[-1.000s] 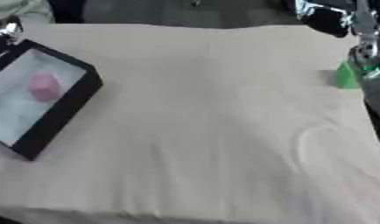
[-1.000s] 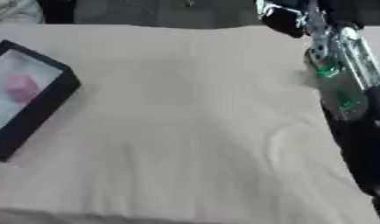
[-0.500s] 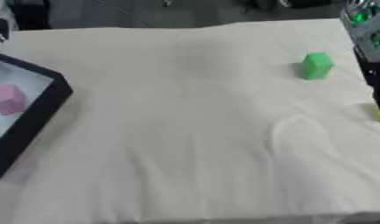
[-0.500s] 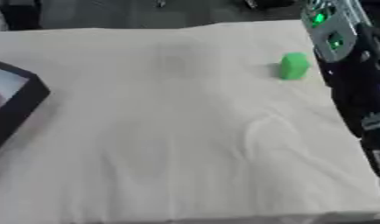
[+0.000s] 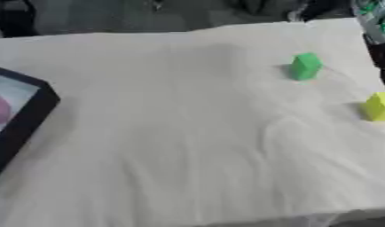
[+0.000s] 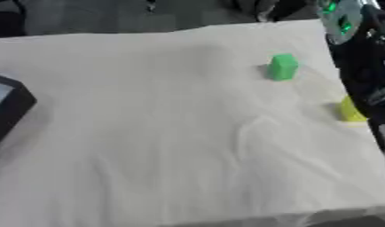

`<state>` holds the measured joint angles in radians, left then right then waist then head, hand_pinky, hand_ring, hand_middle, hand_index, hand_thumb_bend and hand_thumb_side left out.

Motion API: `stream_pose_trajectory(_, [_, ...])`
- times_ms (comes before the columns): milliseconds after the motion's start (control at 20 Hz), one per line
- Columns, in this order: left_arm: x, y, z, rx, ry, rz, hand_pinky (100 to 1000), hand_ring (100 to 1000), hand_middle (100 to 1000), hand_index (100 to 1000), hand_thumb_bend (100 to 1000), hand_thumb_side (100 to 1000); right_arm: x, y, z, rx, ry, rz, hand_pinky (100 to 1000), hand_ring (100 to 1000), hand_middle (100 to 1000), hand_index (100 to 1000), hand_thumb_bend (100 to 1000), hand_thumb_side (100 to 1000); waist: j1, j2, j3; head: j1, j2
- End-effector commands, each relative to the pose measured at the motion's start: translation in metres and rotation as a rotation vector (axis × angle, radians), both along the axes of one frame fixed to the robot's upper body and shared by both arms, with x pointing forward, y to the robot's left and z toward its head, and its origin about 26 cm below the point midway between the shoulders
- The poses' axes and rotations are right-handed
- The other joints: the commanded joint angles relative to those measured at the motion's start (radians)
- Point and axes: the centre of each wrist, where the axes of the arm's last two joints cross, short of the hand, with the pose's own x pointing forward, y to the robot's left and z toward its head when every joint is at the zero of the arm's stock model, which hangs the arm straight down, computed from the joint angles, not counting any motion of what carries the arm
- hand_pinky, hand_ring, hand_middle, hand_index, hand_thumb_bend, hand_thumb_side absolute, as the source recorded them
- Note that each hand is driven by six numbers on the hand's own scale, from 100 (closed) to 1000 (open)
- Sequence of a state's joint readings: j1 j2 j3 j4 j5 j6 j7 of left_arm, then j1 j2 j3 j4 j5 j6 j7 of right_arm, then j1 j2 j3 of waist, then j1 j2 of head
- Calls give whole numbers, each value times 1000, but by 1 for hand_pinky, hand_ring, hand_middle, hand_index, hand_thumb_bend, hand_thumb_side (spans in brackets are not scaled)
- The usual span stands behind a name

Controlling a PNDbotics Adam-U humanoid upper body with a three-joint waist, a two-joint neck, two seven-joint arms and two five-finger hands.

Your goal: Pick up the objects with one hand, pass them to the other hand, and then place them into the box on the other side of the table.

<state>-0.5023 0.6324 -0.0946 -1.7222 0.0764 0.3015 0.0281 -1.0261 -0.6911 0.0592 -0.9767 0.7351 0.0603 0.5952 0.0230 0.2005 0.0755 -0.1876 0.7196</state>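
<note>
**Two blocks still out on the right, box waits on the left**

Two pickable objects sit on the cloth-covered table point(image 5: 172, 133): green block point(image 5: 306, 66) upright, far right quadrant; yellow block point(image 5: 377, 107) nearer, almost at the view's right edge. They're well apart from each other, nothing between them.

Black box point(image 5: 25, 122) is at the left edge, partly cut off by the view. Pink object point(image 5: 0, 109) is already inside, on the pale floor of the box. My read: one item delivered, two to go.

Layout explains the handover. Blocks are on the right arm's side, box is on the left arm's side, so the right picks, passes mid-table, the left drops.

Right arm point(image 6: 366, 66) comes in along the right edge of the right eye view, dark body with a green-lit panel near the top. It overlaps the yellow block's right side there. Only part of the right hand shows, at the top edge, so I can't tell its finger state. Left hand appears in neither view.

Room for moving:
- Centre of the cloth is bare, with only shallow wrinkles; good handover zone.
- Green block has open cloth on all sides, so it's the easier approach.
- Yellow block is near the view's right edge, but the table goes on beyond it.
- Box's near wall is raised; a drop needs to clear it from above.
</note>
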Motion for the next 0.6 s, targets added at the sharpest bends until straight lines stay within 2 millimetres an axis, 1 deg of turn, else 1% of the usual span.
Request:
stream_pose_trajectory(50, [-1,1,9,15,-23,-3,801,758,759,831,227,464,-6,-18,23,-36,10,-18,875,869,845,850,342,338,-12,-35,0,-5,-19])
stream_pose_trajectory(150, [-1,1,9,16,-23,-3,801,758,759,831,227,464,-6,-19,23,-39,17,-17,875,869,845,850,342,338,-12,-35,0,-6,-20])
stream_pose_trajectory(200, [-1,2,9,17,-19,2,799,753,750,834,208,475,-6,-21,20,-56,36,-20,920,941,870,862,351,212,-12,-35,-1,-9,-25])
stream_pose_trajectory(250, [-1,2,9,17,-15,10,798,753,749,833,208,476,-4,-22,18,-79,62,-19,926,953,872,864,353,183,-11,-35,-2,-10,-26])
stream_pose_trajectory(300, [0,2,9,15,-11,13,798,753,749,833,208,477,-2,-22,17,-101,87,-15,927,955,870,865,390,163,-9,-34,-2,-11,-26])
stream_pose_trajectory(350, [0,1,9,15,-8,13,799,753,748,832,206,479,0,-21,16,-120,110,-9,927,954,872,865,361,151,-8,-34,-3,-11,-25])
stream_pose_trajectory(500, [-1,0,9,10,-8,12,797,749,744,829,205,480,4,-20,14,-164,175,11,917,933,866,863,357,115,-6,-32,-3,-12,-20])
stream_pose_trajectory(600, [-1,-1,9,1,-15,10,794,747,741,826,208,484,5,-18,14,-186,211,23,915,934,866,861,356,100,-6,-31,-2,-12,-15])
